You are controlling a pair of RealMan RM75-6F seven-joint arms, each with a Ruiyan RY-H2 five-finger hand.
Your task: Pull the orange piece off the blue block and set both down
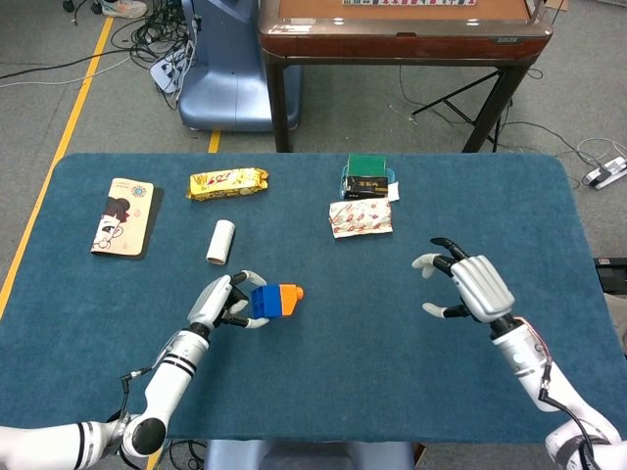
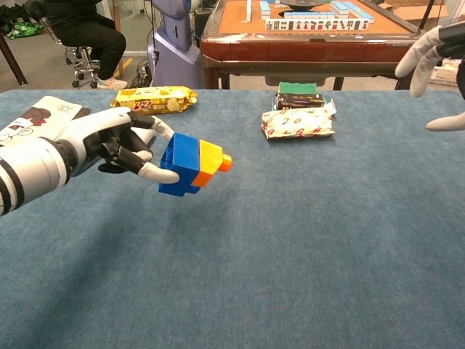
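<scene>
While the left hand grips the blue block from its left side, the orange piece is attached to the block's far end, pointing right — both are lifted clear of the blue surface. The right hand hovers well apart to the right, fingers spread and holding nothing. Farther back lie a white roll, a yellow snack pack and a booklet

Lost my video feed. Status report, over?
Left hand holds blue block off the table, orange piece attached. Right hand open, empty, fingers spread. Nothing between them.
</scene>
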